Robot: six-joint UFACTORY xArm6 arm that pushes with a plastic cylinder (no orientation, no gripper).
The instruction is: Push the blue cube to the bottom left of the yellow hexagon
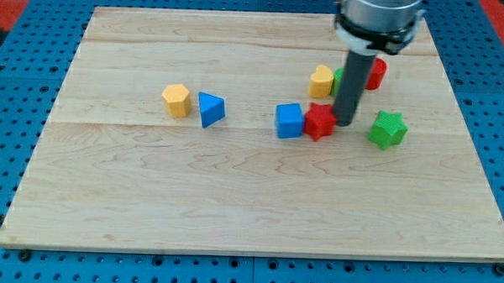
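The blue cube (290, 120) sits right of the board's middle, touching a red block (320, 121) on its right side. The yellow hexagon (177, 99) lies to the view's left, with a blue triangular block (210, 109) right beside it. My tip (346, 122) is down at the red block's right edge, so the red block stands between the tip and the blue cube. The rod rises from there to the arm's head at the view's top.
A second yellow block (322, 81), a green block (340, 76) partly hidden by the rod and a red block (375, 73) cluster at the upper right. A green star-like block (388, 129) lies right of my tip. The wooden board (233, 208) is edged by blue pegboard.
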